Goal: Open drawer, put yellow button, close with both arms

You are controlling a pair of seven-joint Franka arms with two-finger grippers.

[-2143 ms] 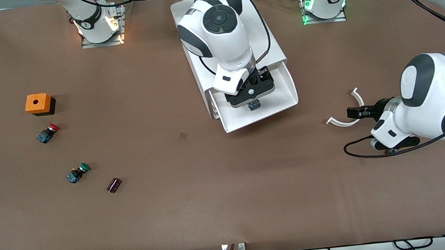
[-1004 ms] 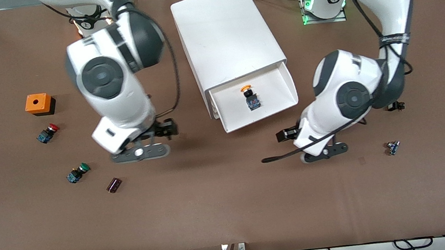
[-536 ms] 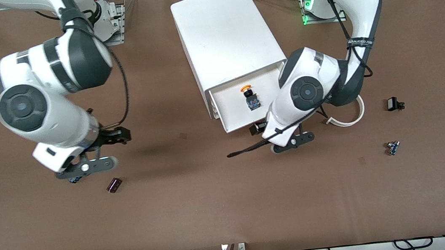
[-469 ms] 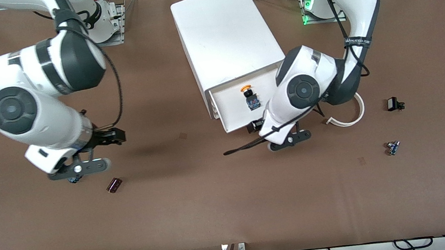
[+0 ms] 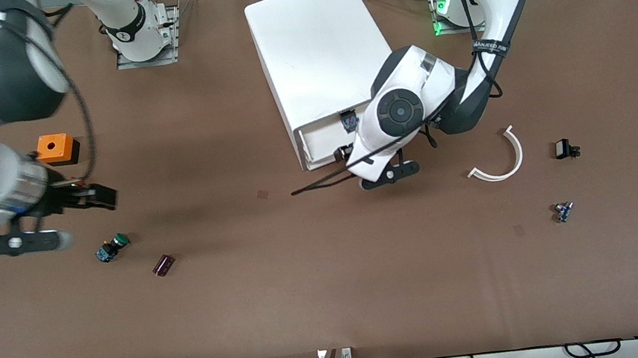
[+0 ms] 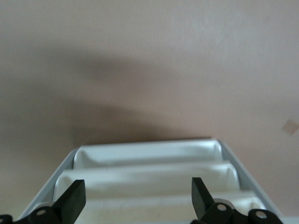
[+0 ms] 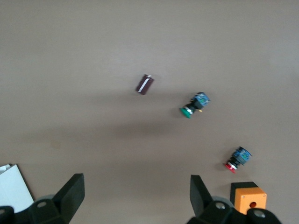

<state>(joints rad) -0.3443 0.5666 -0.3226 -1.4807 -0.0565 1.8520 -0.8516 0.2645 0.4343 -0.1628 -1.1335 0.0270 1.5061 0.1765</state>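
The white cabinet (image 5: 314,39) stands at the table's back middle. Its top drawer (image 5: 320,137) sticks out only a little. The yellow button lies in it; only its dark blue body (image 5: 349,120) shows at the gap, the cap is hidden. My left gripper (image 5: 345,153) is at the drawer fronts, nearer the front camera. In the left wrist view it (image 6: 138,200) is open, with the stacked white drawer fronts (image 6: 149,172) between its fingers. My right gripper (image 5: 107,196) is open and empty over the table toward the right arm's end; the right wrist view shows it (image 7: 138,196) open above the things lying there.
An orange box (image 5: 55,148), a green-capped button (image 5: 113,245) and a small dark piece (image 5: 163,264) lie toward the right arm's end. A red-capped button (image 7: 237,158) shows in the right wrist view. A white curved strip (image 5: 502,159) and two small parts (image 5: 563,149) lie toward the left arm's end.
The left gripper has moved toward the cabinet and the top drawer has slid most of the way in with the button. The right arm has swung away toward its end of the table.
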